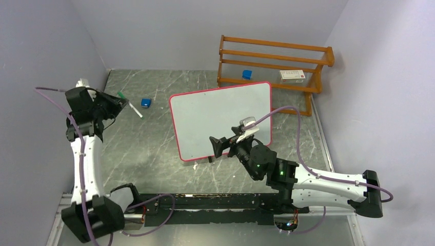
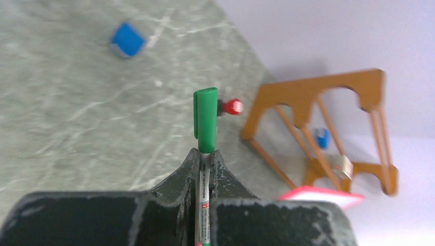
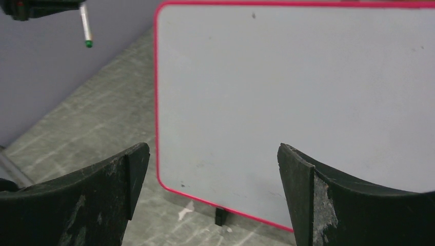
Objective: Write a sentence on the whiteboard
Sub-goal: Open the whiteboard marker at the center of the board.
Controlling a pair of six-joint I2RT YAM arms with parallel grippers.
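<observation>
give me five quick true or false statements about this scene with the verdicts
1. The whiteboard has a sentence written on it. False: its face is blank.
2. The left jaws are shut on a green marker. True.
3. The right jaws are shut. False: they stand wide open, facing the whiteboard's near edge.
4. A small blue object lies on the table to the left of the whiteboard. True.
5. The wooden rack holds nothing. False: a blue item and a white box sit on it.
</observation>
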